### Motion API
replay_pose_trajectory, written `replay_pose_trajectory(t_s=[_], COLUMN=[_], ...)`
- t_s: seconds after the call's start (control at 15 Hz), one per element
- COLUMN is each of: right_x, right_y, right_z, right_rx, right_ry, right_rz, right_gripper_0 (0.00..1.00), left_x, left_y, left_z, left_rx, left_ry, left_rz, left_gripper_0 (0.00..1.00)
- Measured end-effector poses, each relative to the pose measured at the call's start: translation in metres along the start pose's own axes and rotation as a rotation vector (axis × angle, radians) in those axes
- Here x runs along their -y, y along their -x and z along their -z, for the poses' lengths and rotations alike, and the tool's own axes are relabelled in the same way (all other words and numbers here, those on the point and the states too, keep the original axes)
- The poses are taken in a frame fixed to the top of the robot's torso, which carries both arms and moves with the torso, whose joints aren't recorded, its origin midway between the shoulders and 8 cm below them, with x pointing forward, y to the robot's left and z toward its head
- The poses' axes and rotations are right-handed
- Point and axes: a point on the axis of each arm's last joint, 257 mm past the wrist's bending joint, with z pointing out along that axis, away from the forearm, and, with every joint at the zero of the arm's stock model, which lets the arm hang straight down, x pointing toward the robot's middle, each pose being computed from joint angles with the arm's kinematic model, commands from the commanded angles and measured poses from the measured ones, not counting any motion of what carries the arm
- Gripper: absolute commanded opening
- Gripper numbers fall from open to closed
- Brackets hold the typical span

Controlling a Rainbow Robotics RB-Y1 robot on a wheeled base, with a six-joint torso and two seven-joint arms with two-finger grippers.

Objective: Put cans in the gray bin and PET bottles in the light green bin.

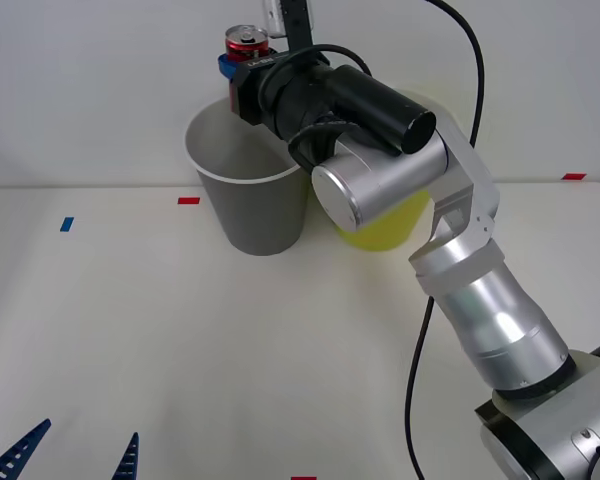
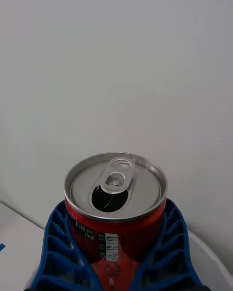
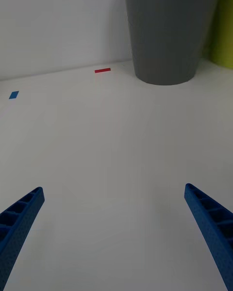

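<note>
Overhead, right end effector gripping can, above gray bin

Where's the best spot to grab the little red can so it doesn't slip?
Around its round red sides, coming in level, as the right gripper does now: blue fingers hug the upright can below its silver top, above the gray bin. The left gripper waits open, low over the table.

White table: gray bin, light green bin touching; red, blue tape marks.
</note>
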Motion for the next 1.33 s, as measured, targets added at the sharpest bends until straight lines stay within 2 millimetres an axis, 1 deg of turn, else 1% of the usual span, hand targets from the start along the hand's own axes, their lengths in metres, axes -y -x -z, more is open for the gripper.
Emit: replay_pose_trajectory(t_s=[0.07, 0.13, 0.2, 0.27, 0.53, 0.67, 0.73, 0.87, 1.13, 1.27, 1.33], right_x=[0.0, 0.001, 0.004, 0.005, 0.0, 0.001, 0.003, 0.01, 0.023, 0.03, 0.036], right_y=[0.001, 0.001, 0.001, 0.0, 0.004, 0.008, 0.009, 0.008, 0.014, 0.025, 0.024], right_z=[0.0, 0.0, 0.0, 0.0, -0.001, -0.001, 0.002, 0.021, 0.076, 0.106, 0.121], right_rx=[0.001, 0.001, 0.001, 0.001, 0.012, 0.026, 0.033, 0.055, 0.111, 0.146, 0.149], right_ry=[0.0, -0.003, -0.01, -0.014, -0.023, -0.045, -0.054, -0.066, -0.075, -0.077, -0.084], right_rz=[0.0, 0.005, 0.015, 0.02, 0.045, 0.069, 0.069, 0.06, 0.07, 0.059, 0.044], right_gripper_0=[0.11, 0.56, 0.91, 1.0, 1.0, 1.0, 1.0, 1.0, 1.0, 1.0, 1.0], left_x=[0.0, 0.0, 0.0, 0.0, 0.0, 0.0, 0.0, 0.0, 0.0, 0.0, 0.0], left_y=[0.0, 0.0, 0.0, 0.0, 0.0, 0.0, 0.0, 0.0, 0.0, 0.0, 0.0], left_z=[0.0, 0.0, 0.0, 0.0, 0.0, 0.0, 0.0, 0.0, 0.0, 0.0, 0.0], left_rx=[0.0, 0.0, 0.0, 0.0, 0.0, 0.0, 0.0, 0.0, 0.0, 0.0, 0.0], left_ry=[0.0, 0.0, 0.0, 0.0, 0.0, 0.0, 0.0, 0.0, 0.0, 0.0, 0.0], left_rz=[0.0, 0.0, 0.0, 0.0, 0.0, 0.0, 0.0, 0.0, 0.0, 0.0, 0.0], left_gripper_0=[1.0, 1.0, 1.0, 1.0, 1.0, 1.0, 1.0, 1.0, 1.0, 1.0, 1.0])
